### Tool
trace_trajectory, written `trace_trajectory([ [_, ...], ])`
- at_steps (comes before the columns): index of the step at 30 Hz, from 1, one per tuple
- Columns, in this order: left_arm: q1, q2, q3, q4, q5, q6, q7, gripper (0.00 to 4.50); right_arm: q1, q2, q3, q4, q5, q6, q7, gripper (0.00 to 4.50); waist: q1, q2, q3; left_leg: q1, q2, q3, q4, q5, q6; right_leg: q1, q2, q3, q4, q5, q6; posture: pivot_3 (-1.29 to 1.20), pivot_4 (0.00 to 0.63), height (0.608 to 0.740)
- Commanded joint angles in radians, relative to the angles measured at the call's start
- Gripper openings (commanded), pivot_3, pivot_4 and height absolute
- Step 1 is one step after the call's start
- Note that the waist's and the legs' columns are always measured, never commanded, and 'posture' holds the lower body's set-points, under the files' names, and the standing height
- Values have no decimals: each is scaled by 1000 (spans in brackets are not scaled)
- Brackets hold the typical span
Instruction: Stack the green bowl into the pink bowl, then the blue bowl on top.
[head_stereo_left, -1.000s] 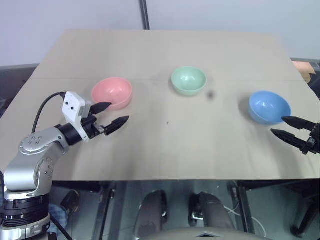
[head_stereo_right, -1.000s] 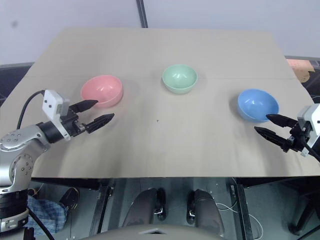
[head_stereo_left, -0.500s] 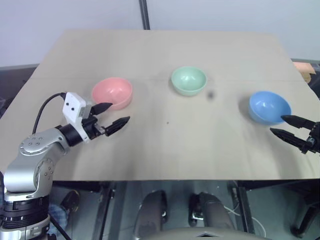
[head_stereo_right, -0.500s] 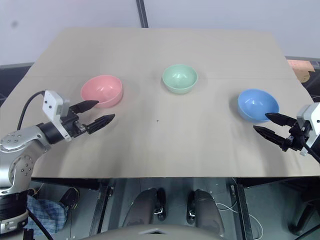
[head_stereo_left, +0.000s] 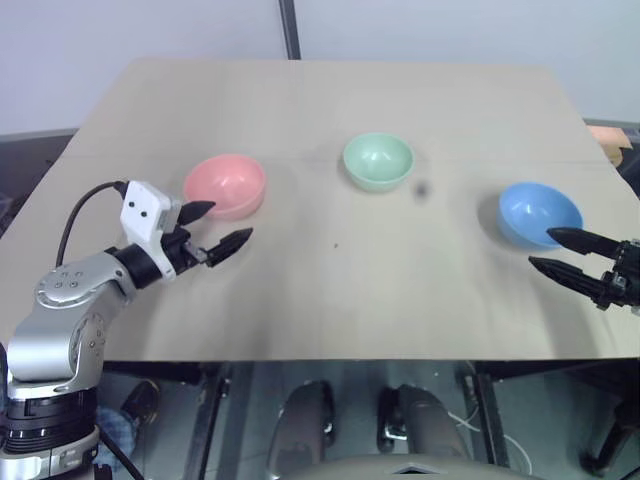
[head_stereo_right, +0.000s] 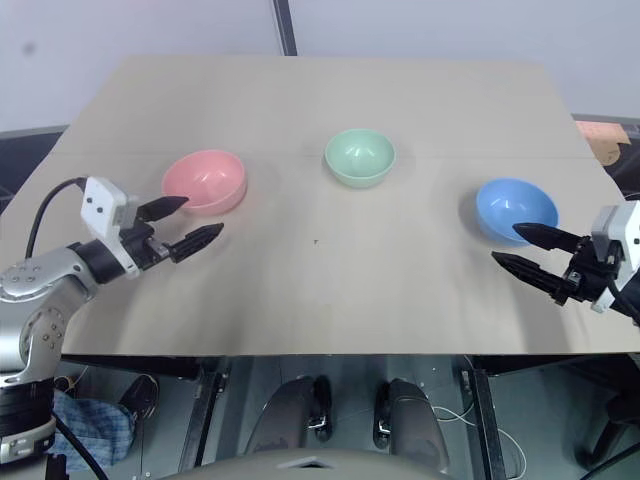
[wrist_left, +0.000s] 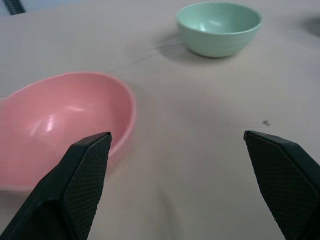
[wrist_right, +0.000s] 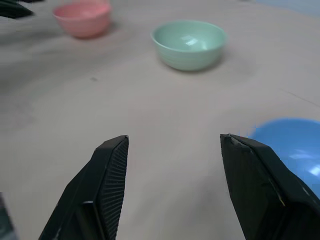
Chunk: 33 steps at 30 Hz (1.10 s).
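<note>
From my station I find three bowls standing separately on the desk (head_stereo_right: 400, 290), none stacked in another. The pink bowl (head_stereo_right: 204, 181) sits toward the left edge, upright and empty. The green bowl (head_stereo_right: 360, 156) stands near the middle of the desk, a little closer to the far edge than the other two, also upright and empty. The blue bowl (head_stereo_right: 516, 209) sits toward the right edge, upright and empty. All three are well apart from each other.

The left gripper (head_stereo_right: 182, 223) hovers over the desk near the left edge, just on the near side of the pink bowl. Its jaws stand wide apart and hold nothing; in the left wrist view one fingertip (wrist_left: 92, 165) lies just in front of the pink bowl's rim, though I cannot confirm contact.

The right gripper (head_stereo_right: 520, 248) is at the right edge, on the near side of the blue bowl. Its jaws are parted and empty. One fingertip (head_stereo_right: 528, 233) overlaps the near rim of the blue bowl in the head views; I cannot tell whether it touches.

A small dark speck (head_stereo_left: 336, 245) marks the desk between the bowls and the near edge.
</note>
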Motion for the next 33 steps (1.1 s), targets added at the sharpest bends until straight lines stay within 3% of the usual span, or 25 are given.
trace_trajectory([
  [1, -21, 24, 3, 24, 45, -37, 23, 4500, 5, -10, -49, -41, 49, 16, 3, 3202, 0, 0, 0, 0, 0, 0, 0, 0, 0, 0, 0, 0, 0, 0, 0, 0, 150, 740],
  [14, -114, 28, -81, 215, 208, -189, 45, 4500, 9, -4, -52, -39, 53, -2, -7, 3202, 0, 0, 0, 0, 0, 0, 0, 0, 0, 0, 0, 0, 0, 0, 0, 0, 150, 740],
  [33, -395, 113, -418, 672, 554, -652, -140, 4500, 53, 18, -79, -96, 68, -8, -22, 3202, 0, 0, 0, 0, 0, 0, 1, 0, 0, 0, 0, -1, 1, 0, 0, 0, 150, 740],
])
